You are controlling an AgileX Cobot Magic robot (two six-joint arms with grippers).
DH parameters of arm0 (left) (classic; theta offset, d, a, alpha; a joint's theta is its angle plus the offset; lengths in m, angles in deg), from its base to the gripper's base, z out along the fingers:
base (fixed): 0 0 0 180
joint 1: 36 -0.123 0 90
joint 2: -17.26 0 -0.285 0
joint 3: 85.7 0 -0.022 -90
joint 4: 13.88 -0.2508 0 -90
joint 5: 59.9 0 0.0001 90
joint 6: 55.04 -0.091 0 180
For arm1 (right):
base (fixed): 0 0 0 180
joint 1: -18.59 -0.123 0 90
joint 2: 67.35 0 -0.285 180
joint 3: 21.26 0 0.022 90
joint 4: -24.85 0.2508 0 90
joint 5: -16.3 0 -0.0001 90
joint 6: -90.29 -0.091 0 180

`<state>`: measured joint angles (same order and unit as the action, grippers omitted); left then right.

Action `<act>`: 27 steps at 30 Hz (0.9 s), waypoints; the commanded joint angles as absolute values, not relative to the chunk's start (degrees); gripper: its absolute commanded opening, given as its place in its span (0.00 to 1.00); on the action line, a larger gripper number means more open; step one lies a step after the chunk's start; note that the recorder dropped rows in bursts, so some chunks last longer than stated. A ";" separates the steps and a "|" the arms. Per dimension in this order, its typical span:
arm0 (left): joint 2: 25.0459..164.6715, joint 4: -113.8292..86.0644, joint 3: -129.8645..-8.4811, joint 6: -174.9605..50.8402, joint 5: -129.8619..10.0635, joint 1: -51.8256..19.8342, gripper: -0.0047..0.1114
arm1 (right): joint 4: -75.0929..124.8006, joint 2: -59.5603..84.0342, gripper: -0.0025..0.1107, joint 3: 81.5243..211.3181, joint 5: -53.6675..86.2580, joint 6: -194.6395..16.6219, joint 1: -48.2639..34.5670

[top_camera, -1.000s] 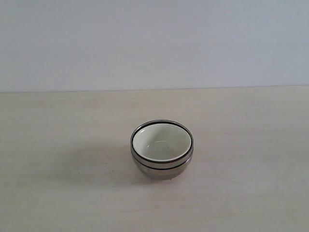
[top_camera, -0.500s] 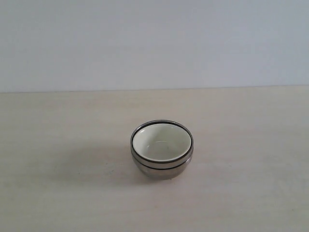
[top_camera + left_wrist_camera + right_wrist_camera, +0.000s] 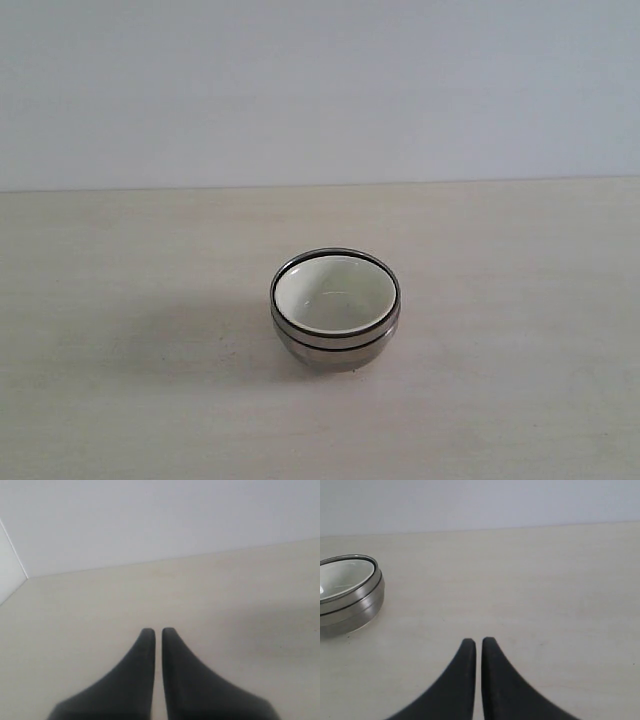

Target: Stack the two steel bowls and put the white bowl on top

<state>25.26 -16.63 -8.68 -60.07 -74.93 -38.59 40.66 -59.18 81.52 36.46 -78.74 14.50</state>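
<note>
The two steel bowls (image 3: pixel 335 345) sit nested one inside the other in the middle of the table, and the white bowl (image 3: pixel 335 293) rests inside the upper one. The right wrist view shows the same stack, the steel bowls (image 3: pixel 355 607) with the white bowl (image 3: pixel 342 579) in them, well off to one side of my right gripper (image 3: pixel 478 642). That gripper is shut and holds nothing. My left gripper (image 3: pixel 154 632) is shut too, over bare table, with no bowl in its view. Neither gripper appears in the exterior view.
The pale wooden table (image 3: pixel 520 300) runs back to a plain light wall (image 3: pixel 320 90). A wall corner and the table's edge (image 3: pixel 22 575) show in the left wrist view.
</note>
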 commanded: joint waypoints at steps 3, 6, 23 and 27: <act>25.05 -16.24 -8.48 -59.51 -74.55 -38.73 0.07 | 28.39 -59.56 0.02 81.52 36.01 -94.29 14.69; 25.05 -16.24 -8.48 -59.51 -74.55 -38.73 0.07 | 23.62 -59.56 0.02 81.52 35.92 -100.32 14.69; 25.05 -16.24 -8.48 -59.51 -74.55 -38.73 0.07 | 22.70 -59.56 0.02 81.52 35.92 -100.10 14.69; 25.05 -16.24 -8.48 -59.51 -74.55 -38.73 0.07 | 22.70 -59.56 0.02 81.52 35.92 -100.10 14.69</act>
